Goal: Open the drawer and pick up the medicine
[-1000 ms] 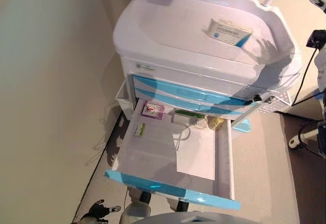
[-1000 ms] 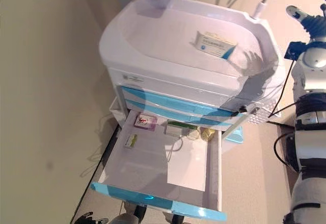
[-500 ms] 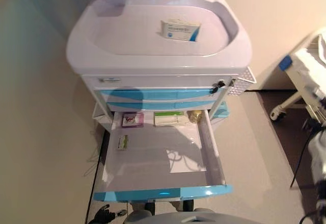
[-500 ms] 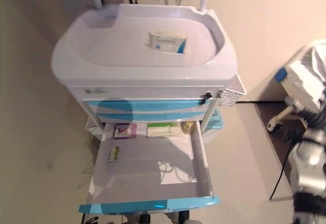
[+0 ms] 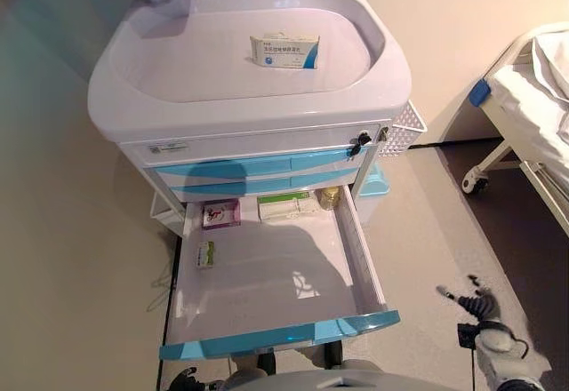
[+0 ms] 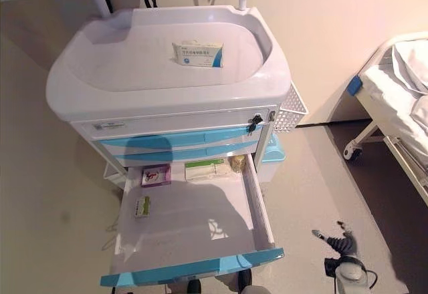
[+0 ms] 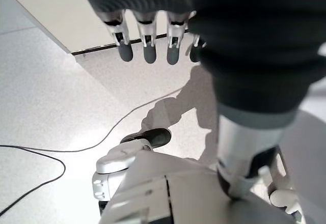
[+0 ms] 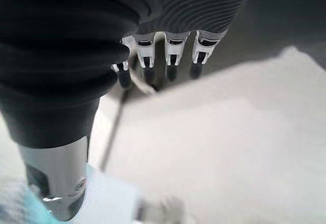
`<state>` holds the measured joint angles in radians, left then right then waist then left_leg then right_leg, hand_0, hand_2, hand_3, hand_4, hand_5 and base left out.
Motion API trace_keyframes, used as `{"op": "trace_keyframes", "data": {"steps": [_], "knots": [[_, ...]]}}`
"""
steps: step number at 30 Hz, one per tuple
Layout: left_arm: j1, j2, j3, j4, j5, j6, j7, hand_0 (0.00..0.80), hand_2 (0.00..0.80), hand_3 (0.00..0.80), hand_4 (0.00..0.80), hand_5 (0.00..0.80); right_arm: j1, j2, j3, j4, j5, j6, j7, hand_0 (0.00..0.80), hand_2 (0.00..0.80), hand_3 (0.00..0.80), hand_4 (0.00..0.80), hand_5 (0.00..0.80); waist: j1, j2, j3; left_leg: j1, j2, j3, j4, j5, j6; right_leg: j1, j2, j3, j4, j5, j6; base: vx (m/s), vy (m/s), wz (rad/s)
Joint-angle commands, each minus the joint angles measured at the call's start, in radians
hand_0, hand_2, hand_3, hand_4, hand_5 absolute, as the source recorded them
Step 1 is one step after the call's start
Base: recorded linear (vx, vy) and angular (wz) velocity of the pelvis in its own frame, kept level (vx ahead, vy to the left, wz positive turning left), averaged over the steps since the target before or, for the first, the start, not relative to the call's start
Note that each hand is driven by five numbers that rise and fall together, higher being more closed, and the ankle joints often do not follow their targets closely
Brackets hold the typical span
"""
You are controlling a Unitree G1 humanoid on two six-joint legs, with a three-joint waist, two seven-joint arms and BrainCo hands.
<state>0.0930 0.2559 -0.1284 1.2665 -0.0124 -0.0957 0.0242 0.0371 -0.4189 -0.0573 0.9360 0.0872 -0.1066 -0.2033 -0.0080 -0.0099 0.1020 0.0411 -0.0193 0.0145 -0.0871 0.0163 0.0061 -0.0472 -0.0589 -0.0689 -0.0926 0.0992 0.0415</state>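
A: Where is the medicine, and why does it sit where it does?

B: The drawer (image 5: 276,320) of the medical cart (image 5: 116,98) is pulled fully out, so its contents lie exposed from above. Along its back edge sit a pink box (image 5: 220,214), a white-and-green box (image 5: 286,205) and a small yellowish jar (image 5: 329,198); a little green packet (image 5: 205,253) lies apart, near the left wall. Another white-and-blue box (image 5: 284,51) rests on the cart's top surface

A: And the robot hands?

B: Neither holds anything. The right robot hand (image 5: 476,305) hangs low beside the drawer's right corner, over the floor (image 5: 427,222), fingers straight and relaxed in its wrist view. The left robot hand (image 7: 147,43) shows at the bottom edge of the left eye view and in its own wrist view, fingers likewise straight, pointing at the floor

A: So the opening step looks done?

B: I judge so; the reach into the drawer is what remains, and the boxes at the back call for a long reach
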Motion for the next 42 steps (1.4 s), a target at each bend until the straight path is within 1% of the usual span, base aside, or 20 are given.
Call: {"op": "trace_keyframes", "data": {"steps": [1,3,4,5,7,8,9,11,12,14,15,16,18,22,26,29,32,33,38,42], "knots": [[-0.048,0.014,-0.029,0.027,0.051,-0.009,-0.015,0.0,0.0,0.0,0.0,0.0,-0.073,-0.041,0.049,0.042,-0.032,-0.006,0.023,0.0,0.0,0.0,0.0,0.0,0.012,-0.006,0.006,-0.048,-0.037,-0.044,0.0,0.011,0.023,0.017,-0.018,-0.03,0.072,-0.041,0.051,-0.013,-0.022,0.04],[-0.049,0.017,-0.042,0.018,0.059,-0.011,-0.018,0.0,0.0,0.0,0.0,0.0,-0.087,-0.041,0.081,0.074,-0.056,0.0,0.033,0.0,0.0,0.0,0.0,0.0,0.012,-0.004,0.01,-0.049,-0.037,-0.047,0.0,0.012,0.023,0.017,-0.018,-0.032,0.072,-0.042,0.05,-0.015,-0.016,0.06],[-0.051,0.023,-0.064,0.004,0.071,-0.013,-0.023,0.0,0.0,0.0,0.0,0.0,-0.102,-0.04,0.127,0.142,-0.09,0.008,0.052,0.0,0.0,0.0,0.0,0.0,0.015,0.003,0.017,-0.05,-0.037,-0.051,0.0,0.015,0.023,0.015,-0.018,-0.037,0.077,-0.044,0.048,-0.015,-0.01,0.06],[-0.051,0.023,-0.064,0.004,0.071,-0.013,-0.023,0.0,0.0,0.0,0.0,0.0,-0.103,-0.04,0.128,0.143,-0.089,0.007,0.052,0.0,0.0,0.0,0.0,0.0,0.014,0.003,0.017,-0.05,-0.037,-0.051,0.0,0.015,0.023,0.015,-0.018,-0.038,0.077,-0.045,0.048,-0.024,-0.016,0.08],[-0.057,0.035,-0.11,-0.014,0.115,-0.018,-0.029,0.0,0.0,0.0,0.0,0.0,-0.128,-0.032,0.186,0.214,-0.129,0.016,0.07,0.0,0.0,0.0,0.0,0.0,0.014,0.013,0.03,-0.055,-0.037,-0.055,0.0,0.019,0.022,0.005,-0.018,-0.037,0.084,-0.045,0.045,-0.033,-0.016,0.1],[-0.057,0.035,-0.11,-0.014,0.115,-0.018,-0.029,0.0,0.0,0.0,0.0,0.0,-0.129,-0.032,0.186,0.215,-0.129,0.016,0.07,0.0,0.0,0.0,0.0,0.0,0.014,0.013,0.03,-0.055,-0.036,-0.055,0.0,0.018,0.022,0.005,-0.018,-0.037,0.084,-0.045,0.045,-0.057,-0.023,0.06],[-0.061,0.046,-0.152,-0.038,0.162,-0.022,-0.034,0.0,0.0,0.0,0.0,0.0,-0.137,-0.027,0.223,0.228,-0.156,0.02,0.082,0.0,0.0,0.0,0.0,0.0,0.012,0.02,0.043,-0.062,-0.036,-0.056,0.002,0.021,0.02,-0.005,-0.018,-0.033,0.089,-0.045,0.043,-0.05,-0.016,0.0],[-0.061,0.057,-0.198,-0.084,0.194,-0.026,-0.049,0.0,0.0,0.0,0.0,0.0,-0.143,-0.027,0.241,0.24,-0.165,0.022,0.086,0.0,0.0,0.0,0.0,0.0,0.012,0.027,0.055,-0.071,-0.034,-0.054,0.004,0.024,0.019,-0.015,-0.017,-0.033,0.092,-0.045,0.042,-0.05,-0.015,0.0],[-0.061,0.057,-0.198,-0.085,0.194,-0.026,-0.049,0.0,0.0,0.0,0.0,0.0,-0.143,-0.027,0.241,0.24,-0.165,0.022,0.086,0.0,0.0,0.0,0.0,0.0,0.012,0.027,0.055,-0.071,-0.034,-0.054,0.004,0.024,0.019,-0.015,-0.017,-0.033,0.092,-0.045,0.042,-0.047,-0.023,0.0],[-0.071,0.071,-0.24,-0.13,0.214,-0.029,-0.052,0.0,0.0,0.0,0.0,0.0,-0.154,-0.025,0.268,0.246,-0.176,0.023,0.09,0.0,0.0,0.0,0.0,0.0,0.008,0.036,0.073,-0.082,-0.032,-0.057,0.007,0.03,0.017,-0.026,-0.013,-0.036,0.097,-0.045,0.038,-0.054,-0.024,0.0],[-0.071,0.071,-0.24,-0.13,0.214,-0.029,-0.052,0.0,0.0,0.0,0.0,0.0,-0.154,-0.025,0.268,0.246,-0.176,0.023,0.09,0.0,0.0,0.0,0.0,0.0,0.008,0.036,0.073,-0.082,-0.032,-0.057,0.007,0.03,0.017,-0.026,-0.013,-0.036,0.097,-0.045,0.038,-0.069,-0.029,-0.01],[-0.083,0.088,-0.278,-0.179,0.247,-0.03,-0.053,0.0,0.0,0.0,0.0,0.0,-0.158,-0.029,0.281,0.226,-0.178,0.022,0.089,0.0,0.0,0.0,0.0,0.0,0.006,0.04,0.087,-0.089,-0.029,-0.058,0.011,0.032,0.015,-0.034,-0.009,-0.036,0.101,-0.046,0.035,-0.069,-0.03,0.0],[-0.089,0.12,-0.316,-0.279,0.267,-0.036,-0.064,0.0,0.0,0.0,0.0,0.0,-0.16,-0.039,0.296,0.199,-0.183,0.019,0.091,0.0,0.0,0.0,0.0,0.0,0.002,0.046,0.103,-0.096,-0.026,-0.055,0.016,0.034,0.013,-0.044,-0.007,-0.035,0.108,-0.047,0.034,-0.084,-0.031,0.01],[-0.116,0.151,-0.324,-0.383,0.232,-0.033,-0.068,0.0,0.0,0.0,0.0,0.0,-0.169,-0.051,0.32,0.183,-0.194,0.021,0.096,0.0,0.0,0.0,0.0,0.0,-0.004,0.052,0.139,-0.119,-0.023,-0.052,0.049,0.029,0.012,-0.066,-0.004,-0.029,0.136,-0.055,0.025,-0.081,-0.024,0.0],[-0.16,0.15,-0.336,-0.382,0.24,-0.028,-0.053,0.0,0.0,0.0,0.0,0.0,-0.186,-0.05,0.343,0.175,-0.209,0.025,0.099,0.0,0.0,0.0,0.0,0.0,-0.011,0.053,0.162,-0.136,-0.02,-0.042,0.058,0.031,0.011,-0.088,0.002,-0.021,0.146,-0.052,0.021,-0.081,-0.014,-0.02],[-0.217,0.143,-0.343,-0.373,0.252,-0.017,-0.029,0.0,0.0,0.0,0.0,0.0,-0.192,-0.045,0.36,0.17,-0.218,0.028,0.096,0.0,0.0,0.0,0.0,0.0,-0.02,0.048,0.178,-0.15,-0.014,-0.017,0.067,0.032,0.008,-0.115,0.01,0.0,0.15,-0.04,0.022,-0.059,0.005,-0.1],[-0.248,0.144,-0.357,-0.366,0.273,-0.012,-0.02,0.0,0.0,0.0,0.0,0.0,-0.192,-0.042,0.372,0.174,-0.228,0.029,0.099,0.0,0.0,0.0,0.0,0.0,-0.023,0.043,0.183,-0.153,-0.011,-0.005,0.072,0.028,0.008,-0.122,0.013,0.01,0.152,-0.038,0.023,-0.008,0.011,-0.25],[-0.284,0.154,-0.373,-0.382,0.297,-0.008,-0.015,0.0,0.0,0.0,0.0,0.0,-0.189,-0.04,0.377,0.181,-0.231,0.029,0.099,0.0,0.0,0.0,0.0,0.0,-0.03,0.04,0.188,-0.154,-0.01,0.005,0.077,0.023,0.007,-0.126,0.014,0.017,0.154,-0.038,0.024,-0.001,0.024,-0.22],[-0.362,0.189,-0.381,-0.425,0.312,0.003,-0.01,0.0,0.0,0.0,0.0,0.0,-0.181,-0.045,0.377,0.184,-0.236,0.033,0.107,0.0,0.0,0.0,0.0,0.0,-0.048,0.038,0.203,-0.162,-0.014,0.027,0.11,-0.001,0.011,-0.144,0.012,0.041,0.174,-0.039,0.028,-0.004,0.044,-0.18],[-0.422,0.225,-0.357,-0.453,0.302,0.014,-0.001,0.0,0.0,0.0,0.0,0.0,-0.19,-0.051,0.365,0.181,-0.223,0.035,0.109,0.0,0.0,0.0,0.0,0.0,-0.06,0.033,0.22,-0.188,-0.017,0.063,0.162,-0.029,0.016,-0.174,0.013,0.081,0.203,-0.036,0.03,-0.035,0.065,-0.24]]}}
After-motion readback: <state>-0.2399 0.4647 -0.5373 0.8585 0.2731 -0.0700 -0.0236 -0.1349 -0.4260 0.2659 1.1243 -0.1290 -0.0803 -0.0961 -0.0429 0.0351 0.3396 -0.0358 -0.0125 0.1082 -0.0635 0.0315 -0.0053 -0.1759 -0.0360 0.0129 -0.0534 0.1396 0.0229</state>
